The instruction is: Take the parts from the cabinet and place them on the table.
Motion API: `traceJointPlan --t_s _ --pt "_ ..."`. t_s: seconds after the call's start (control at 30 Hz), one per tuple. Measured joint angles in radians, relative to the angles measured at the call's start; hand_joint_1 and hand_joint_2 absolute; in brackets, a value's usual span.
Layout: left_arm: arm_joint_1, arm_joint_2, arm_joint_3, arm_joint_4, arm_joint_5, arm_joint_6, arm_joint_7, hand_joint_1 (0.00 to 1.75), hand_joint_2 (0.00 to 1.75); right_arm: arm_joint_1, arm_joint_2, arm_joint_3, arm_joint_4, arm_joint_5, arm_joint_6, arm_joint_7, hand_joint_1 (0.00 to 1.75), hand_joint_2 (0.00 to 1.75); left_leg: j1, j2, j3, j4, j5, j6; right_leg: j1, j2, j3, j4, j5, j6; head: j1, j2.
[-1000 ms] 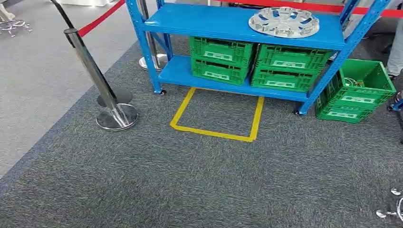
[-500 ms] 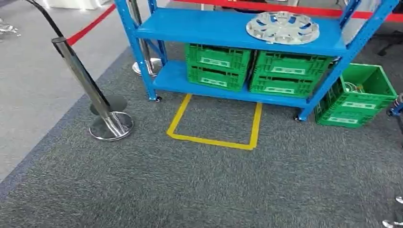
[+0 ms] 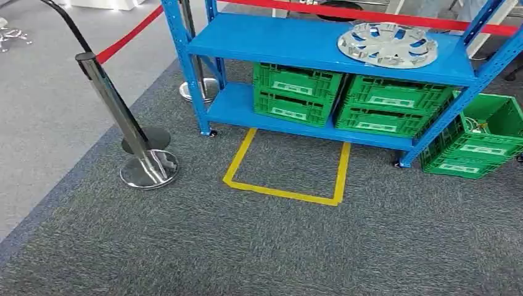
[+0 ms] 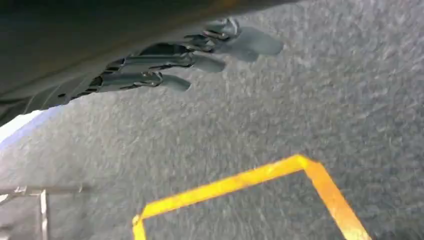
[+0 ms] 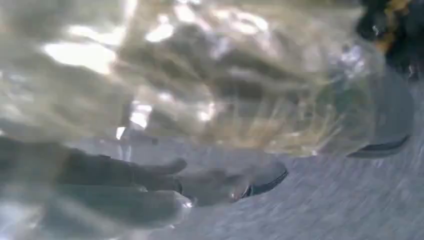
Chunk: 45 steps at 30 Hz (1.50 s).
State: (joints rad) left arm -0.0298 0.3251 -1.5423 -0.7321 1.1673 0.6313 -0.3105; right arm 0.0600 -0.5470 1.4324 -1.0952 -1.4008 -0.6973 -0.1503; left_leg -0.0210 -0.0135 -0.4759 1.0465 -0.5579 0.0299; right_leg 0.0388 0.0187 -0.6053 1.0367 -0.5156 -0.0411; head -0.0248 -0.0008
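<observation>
Blue steel shelf rack (image 3: 321, 43) has slid right and lower in my head view vs 0.5 s back, so that's cam movement, not the rack. Silver spoked wheel-cover part (image 3: 387, 44) sits untouched on the top shelf. Left hand (image 4: 200, 55) hangs over carpet, fingers spread, nothing held. Right hand (image 5: 125, 185) too blurred, can't tell. Approach phase, I reckon.

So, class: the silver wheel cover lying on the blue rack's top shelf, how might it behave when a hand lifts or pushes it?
The silver wheel cover looks thin with cut-out openings, so probably light for its width. Its glossy surface may be slippery. Lying flat on the top shelf, it would likely slide rather than roll when pushed.
</observation>
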Motion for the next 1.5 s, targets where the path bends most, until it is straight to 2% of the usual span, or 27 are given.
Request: traceJointPlan --t_s 0.03,0.1,0.2,0.27,0.3,0.4,0.43,0.47,0.53,0.6,0.67,0.7,0.73,0.8,0.83,0.9,0.93,0.97,1.0,1.07,1.1,1.17,1.27,1.33,1.43,1.47,1.5 --pt "0.001 0.001 0.0 -0.002 0.0 0.0 0.0 0.0 0.0 0.006 -0.001 -0.001 -0.001 -0.001 0.0 -0.001 0.0 0.0 -0.002 0.0 0.014 -0.005 0.001 -0.005 -0.008 -0.001 0.019 -0.01 0.008 -0.006 0.001 0.0" --pt "0.0 0.003 0.0 -0.006 0.001 0.0 0.0 0.0 0.0 0.008 0.0 -0.009 -0.006 -0.007 0.0 -0.005 0.0 0.0 -0.001 0.002 0.0 0.038 -0.015 -0.019 -0.019 -0.008 0.061 -0.026 0.018 0.0 -0.003 0.0" --pt "-0.002 0.01 0.0 -0.006 0.006 0.0 0.001 0.0 0.0 0.009 0.001 -0.017 -0.015 -0.015 0.0 -0.011 0.0 0.0 0.015 0.002 -0.117 0.205 -0.09 -0.043 -0.03 -0.007 0.078 -0.029 0.0 0.007 -0.009 0.0" --pt "0.003 0.01 0.0 -0.006 0.01 0.001 0.001 0.0 0.0 0.014 0.001 -0.023 -0.018 -0.019 0.0 -0.013 0.0 0.0 0.025 0.002 -0.167 0.235 -0.113 -0.056 -0.04 -0.005 0.1 -0.028 -0.02 0.017 -0.01 0.0" --pt "0.005 0.011 0.0 -0.006 0.012 0.001 0.001 0.0 0.0 0.016 0.001 -0.024 -0.019 -0.02 0.0 -0.015 0.0 0.0 0.03 0.002 -0.167 0.208 -0.094 -0.061 -0.044 -0.005 0.109 -0.028 -0.029 0.02 -0.008 0.0" --pt "0.01 0.013 -0.001 -0.007 0.013 0.003 0.001 0.0 0.0 0.022 0.001 -0.029 -0.02 -0.025 0.0 -0.019 0.0 0.0 0.044 0.007 -0.121 0.008 0.088 -0.073 -0.054 -0.006 0.142 -0.03 -0.066 0.045 -0.011 0.0" --pt "0.008 0.013 -0.002 -0.007 0.013 0.003 0.001 0.0 0.0 0.022 0.0 -0.031 -0.02 -0.028 0.0 -0.02 0.0 0.0 0.038 0.012 -0.124 0.012 0.077 -0.068 -0.054 -0.006 0.157 -0.026 -0.074 0.05 -0.013 0.0" --pt "0.005 0.014 -0.002 -0.008 0.015 0.003 0.001 0.0 0.0 0.022 0.0 -0.037 -0.023 -0.036 0.0 -0.026 0.0 0.0 0.034 0.012 -0.119 0.008 0.061 -0.048 -0.053 -0.005 0.152 -0.033 -0.081 0.061 -0.013 0.0" --pt "0.008 0.015 -0.002 -0.013 0.02 0.005 0.0 0.0 0.0 0.027 0.0 -0.047 -0.027 -0.054 0.0 -0.037 0.0 0.0 0.034 0.011 -0.116 0.001 0.069 -0.028 -0.053 -0.005 0.177 -0.035 -0.072 0.077 -0.013 0.0" --pt "0.009 0.016 -0.003 -0.013 0.023 0.006 -0.001 0.0 0.0 0.029 0.0 -0.058 -0.029 -0.069 0.0 -0.043 0.0 0.0 0.039 0.01 -0.09 -0.01 0.065 -0.014 -0.055 -0.009 0.161 -0.002 -0.076 0.082 -0.01 0.0" --pt "0.004 0.018 -0.004 -0.015 0.026 0.006 -0.003 0.0 0.0 0.028 0.0 -0.066 -0.034 -0.083 0.0 -0.051 0.0 0.0 0.037 0.01 -0.082 -0.011 0.054 -0.005 -0.054 -0.011 0.068 0.136 -0.096 0.086 -0.002 0.0" --pt "0.004 0.018 -0.004 -0.016 0.027 0.006 -0.003 0.0 0.0 0.029 0.0 -0.068 -0.036 -0.09 0.0 -0.056 0.0 0.0 0.036 0.01 -0.078 -0.011 0.047 -0.003 -0.054 -0.012 0.012 0.207 -0.134 0.086 -0.002 0.0" --pt "0.005 0.018 -0.004 -0.017 0.031 0.007 -0.004 0.0 0.0 0.031 0.0 -0.071 -0.037 -0.099 0.0 -0.06 0.0 0.0 0.033 0.01 -0.07 -0.011 0.038 -0.001 -0.053 -0.012 -0.034 0.257 -0.171 0.086 -0.002 0.0" --pt "0.008 0.018 -0.005 -0.018 0.032 0.007 -0.005 0.0 0.0 0.038 0.0 -0.073 -0.04 -0.108 0.0 -0.064 0.0 0.0 0.029 0.009 -0.046 -0.012 0.019 0.001 -0.051 -0.012 -0.07 0.248 -0.163 0.08 -0.002 0.0" --pt "0.009 0.019 -0.005 -0.018 0.032 0.008 -0.005 0.0 0.0 0.04 0.0 -0.073 -0.041 -0.114 0.0 -0.068 0.0 0.0 0.027 0.009 -0.03 -0.012 0.008 0.001 -0.048 -0.012 -0.064 0.196 -0.126 0.074 0.0 0.0" --pt "0.009 0.019 -0.005 -0.02 0.032 0.008 -0.005 0.0 0.0 0.043 0.0 -0.075 -0.044 -0.124 0.0 -0.074 0.0 0.0 0.023 0.009 -0.003 -0.014 -0.016 0.0 -0.04 -0.013 -0.033 0.046 0.01 0.053 0.001 0.0" --pt "0.006 0.018 -0.008 -0.022 0.032 0.008 -0.005 0.0 0.0 0.046 -0.002 -0.077 -0.044 -0.127 0.0 -0.077 0.0 0.0 0.021 0.009 0.009 -0.01 -0.027 -0.004 -0.035 -0.013 -0.039 0.045 0.02 0.049 -0.004 0.0" --pt "0.004 0.02 -0.01 -0.023 0.034 0.009 -0.006 0.0 0.0 0.048 -0.001 -0.081 -0.049 -0.135 0.001 -0.082 0.0 0.0 0.021 0.006 0.008 -0.012 -0.037 -0.013 -0.033 -0.015 -0.033 0.036 -0.017 0.046 0.002 0.0" --pt "0.004 0.02 -0.01 -0.024 0.035 0.009 -0.006 0.0 0.0 0.048 -0.002 -0.087 -0.052 -0.14 0.0 -0.085 0.0 0.0 0.021 0.006 0.017 -0.017 -0.044 -0.02 -0.031 -0.016 -0.017 0.034 0.005 0.042 0.0 0.0" --pt "0.005 0.021 -0.012 -0.027 0.035 0.01 -0.007 0.0 0.0 0.055 -0.003 -0.094 -0.055 -0.143 0.0 -0.094 0.0 0.0 0.021 0.007 0.042 -0.003 -0.038 -0.027 -0.035 -0.011 0.014 0.022 0.009 0.038 0.002 0.0" --pt "0.002 0.021 -0.012 -0.027 0.036 0.01 -0.007 0.0 0.0 0.057 -0.003 -0.1 -0.058 -0.144 0.0 -0.097 0.0 0.0 0.023 0.008 0.036 0.024 -0.038 -0.032 -0.039 -0.013 0.028 0.011 0.005 0.033 0.0 0.0" --pt "-0.005 0.021 -0.013 -0.029 0.036 0.01 -0.01 0.0 0.0 0.055 -0.003 -0.106 -0.061 -0.145 0.0 -0.102 0.0 0.0 0.024 0.009 -0.038 0.14 -0.058 -0.042 -0.04 -0.014 0.044 0.005 -0.006 0.022 -0.004 0.0" --pt "0.0 0.022 -0.013 -0.029 0.039 0.01 -0.009 0.0 0.0 0.058 -0.002 -0.113 -0.064 -0.145 0.0 -0.103 0.0 0.0 0.026 0.009 -0.159 0.284 -0.162 -0.052 -0.041 -0.011 0.067 0.004 -0.031 0.019 -0.005 0.0" --pt "0.004 0.023 -0.014 -0.029 0.039 0.01 -0.01 0.0 0.0 0.06 -0.002 -0.115 -0.064 -0.145 0.0 -0.104 0.0 0.0 0.026 0.009 -0.177 0.241 -0.12 -0.052 -0.041 -0.006 0.095 0.004 -0.053 0.023 -0.005 0.0" --pt "0.006 0.024 -0.016 -0.029 0.042 0.01 -0.01 0.0 0.0 0.069 -0.002 -0.123 -0.07 -0.146 0.0 -0.104 0.0 0.0 0.026 0.01 -0.148 0.048 0.084 -0.04 -0.041 -0.005 0.126 0.0 -0.087 0.034 -0.005 0.0" --pt "0.004 0.022 -0.018 -0.029 0.043 0.01 -0.01 0.0 0.0 0.066 -0.002 -0.125 -0.071 -0.146 0.0 -0.104 0.0 0.0 0.021 0.012 -0.156 0.053 0.03 -0.037 -0.038 -0.003 0.141 0.005 -0.097 0.041 -0.004 0.0" --pt "0.003 0.024 -0.02 -0.03 0.044 0.01 -0.011 0.0 0.0 0.064 -0.002 -0.13 -0.073 -0.146 0.0 -0.104 0.0 0.0 0.019 0.011 -0.146 0.045 0.046 -0.026 -0.038 -0.004 0.137 -0.001 -0.106 0.048 -0.005 0.0"
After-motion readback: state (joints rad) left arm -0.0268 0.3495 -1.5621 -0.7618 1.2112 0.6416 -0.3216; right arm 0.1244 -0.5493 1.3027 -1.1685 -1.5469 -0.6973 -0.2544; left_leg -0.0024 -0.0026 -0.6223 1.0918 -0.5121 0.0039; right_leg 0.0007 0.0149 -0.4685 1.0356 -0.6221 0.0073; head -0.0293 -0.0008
